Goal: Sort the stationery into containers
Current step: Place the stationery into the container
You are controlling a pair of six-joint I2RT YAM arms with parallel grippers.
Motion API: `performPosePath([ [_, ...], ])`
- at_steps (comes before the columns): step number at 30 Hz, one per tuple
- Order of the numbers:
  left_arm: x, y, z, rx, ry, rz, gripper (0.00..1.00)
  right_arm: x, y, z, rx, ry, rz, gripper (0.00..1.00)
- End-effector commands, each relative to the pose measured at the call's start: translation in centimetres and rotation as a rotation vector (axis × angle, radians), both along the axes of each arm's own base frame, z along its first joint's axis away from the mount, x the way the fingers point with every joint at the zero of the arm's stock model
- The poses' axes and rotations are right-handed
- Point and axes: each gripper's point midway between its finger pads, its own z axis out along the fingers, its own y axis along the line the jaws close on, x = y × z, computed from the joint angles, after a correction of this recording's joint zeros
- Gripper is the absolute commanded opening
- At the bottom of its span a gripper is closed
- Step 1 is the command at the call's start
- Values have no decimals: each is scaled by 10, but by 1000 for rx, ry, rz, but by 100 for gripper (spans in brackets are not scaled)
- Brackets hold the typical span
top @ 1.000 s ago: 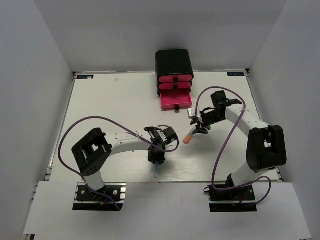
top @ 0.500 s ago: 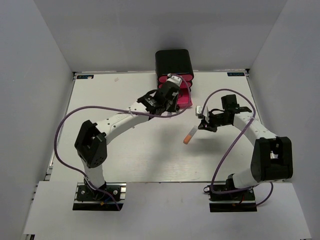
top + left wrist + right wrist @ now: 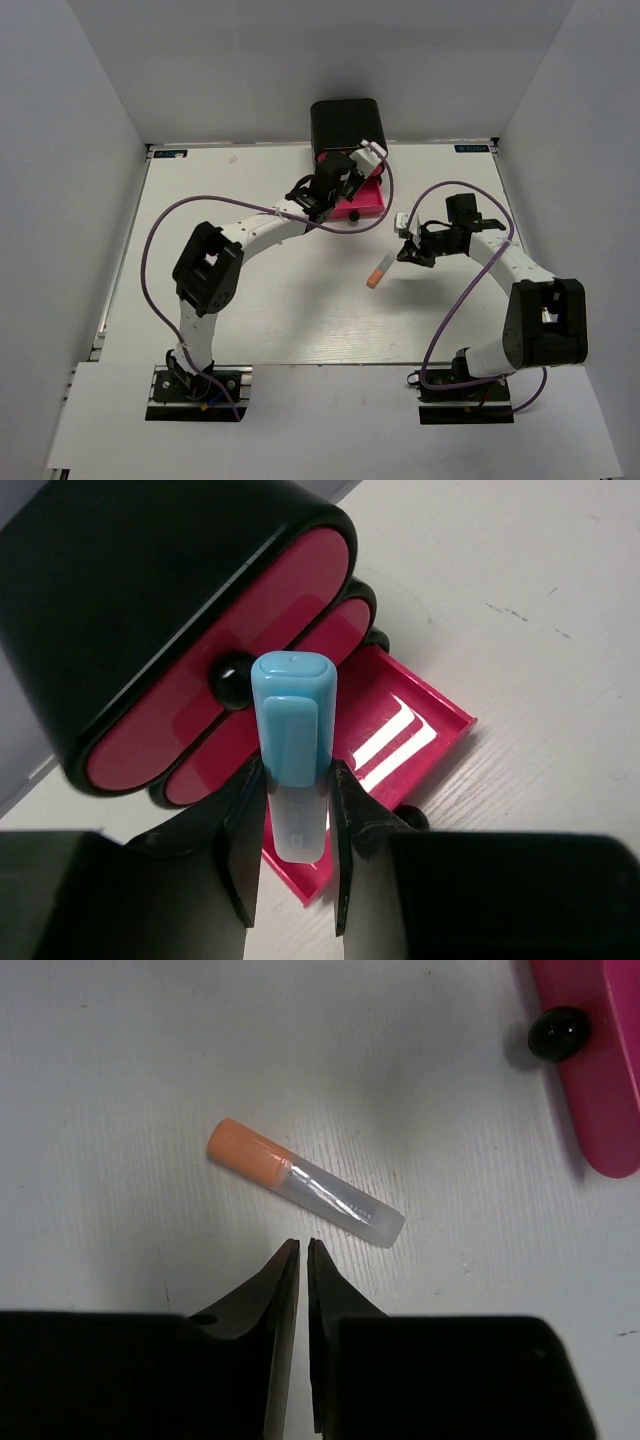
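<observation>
My left gripper (image 3: 345, 185) is shut on a light blue marker (image 3: 293, 740) and holds it upright above the open bottom pink drawer (image 3: 440, 730) of the black cabinet (image 3: 345, 120). The two upper pink drawers (image 3: 200, 710) are closed, with black knobs. The open drawer (image 3: 368, 205) shows pale streaks inside; I cannot tell what they are. A stubby orange-capped marker (image 3: 376, 273) lies on the table. In the right wrist view, this marker (image 3: 305, 1182) lies just beyond my right gripper (image 3: 303, 1245), which is shut, empty and apart from it. That gripper also shows in the top view (image 3: 408, 252).
The open drawer's front and black knob (image 3: 558, 1032) sit at the upper right of the right wrist view. White walls enclose the white table (image 3: 250, 320) on three sides. Purple cables loop off both arms.
My left arm carried the light blue marker from the near middle of the table up to the cabinet, over the open drawer. My right gripper drew back to the right of the orange marker.
</observation>
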Motion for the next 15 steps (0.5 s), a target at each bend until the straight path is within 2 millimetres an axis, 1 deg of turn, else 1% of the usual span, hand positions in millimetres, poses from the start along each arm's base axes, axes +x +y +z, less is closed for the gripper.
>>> performPosePath([
  [1, 14, -12, 13, 11, -101, -60, 0, 5, 6, 14, 51, -35, -5, 14],
  [2, 15, -13, 9, 19, -91, -61, 0, 7, 6, 14, 53, -35, -7, 20],
  [3, 16, -14, 2, 27, -82, -61, 0, 8, 5, 14, 51, -39, -9, 24],
  [4, 16, -14, 2, 27, -82, -61, 0, 9, 5, 14, 47, -47, -7, 27],
  [5, 21, -9, -4, 37, -75, -42, 0, 8, 4, 13, 43, -44, -6, 33],
  [6, 20, -8, -9, 44, -67, -43, 1, 8, 2, 10, 31, -45, -8, 35],
  [7, 23, -7, -12, 46, -70, -31, 4, 9, 2, 10, 27, -59, 1, 36],
  [8, 25, -5, -10, 43, -79, -14, 7, 9, 2, 9, 24, -59, -1, 38],
  [9, 23, -4, -15, 42, -68, -12, 13, 8, 2, 8, 22, -56, 3, 38],
  [10, 27, -1, -17, 47, -73, 13, 17, 9, 1, 8, 21, -59, 3, 38],
  [11, 27, -1, -17, 47, -73, 13, 21, 10, 2, 8, 22, -58, 5, 38],
  [12, 28, -1, -15, 34, -76, 27, 27, 12, 3, 11, 28, -63, 8, 38],
  [14, 28, -1, -15, 34, -76, 27, 33, 12, 3, 9, 28, -52, 8, 38],
  [15, 29, -2, -10, 27, -84, 27, 37, 13, 4, 11, 29, -55, 10, 40],
])
